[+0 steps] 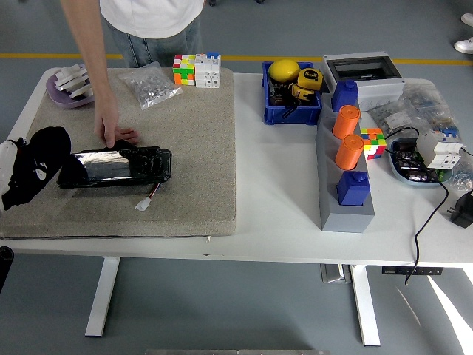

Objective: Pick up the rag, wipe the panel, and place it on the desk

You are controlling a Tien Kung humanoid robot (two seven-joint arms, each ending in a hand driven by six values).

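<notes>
1. Take the panel (pixel 114 166) as your landmark: it was the dark glossy slab lying on the beige mat (pixel 185 163), its long axis running left to right across the table, with a small white connector (pixel 145 203) on a lead just off its near edge
2. The rag (pixel 35 171) was the black cloth touching the panel's left end, bunched up at your left hand, over the mat's left part
3. Your left hand (pixel 7 164) came in at the left edge, directly left of the panel; it was the nearer hand by far. Only a pale sliver of it showed behind the rag, so you could not tell whether its fingers were open or closed on the cloth
4. Your right hand was out of view
5. Judged from that layout, the wipe would run rightward from the rag, along the panel's length
6. Just beyond the panel's far edge, toward its left half, the person's hand (pixel 114 134) rested fingers-down on the mat, touching or nearly touching the panel; it sat close to the wiping path, so watch it
</notes>
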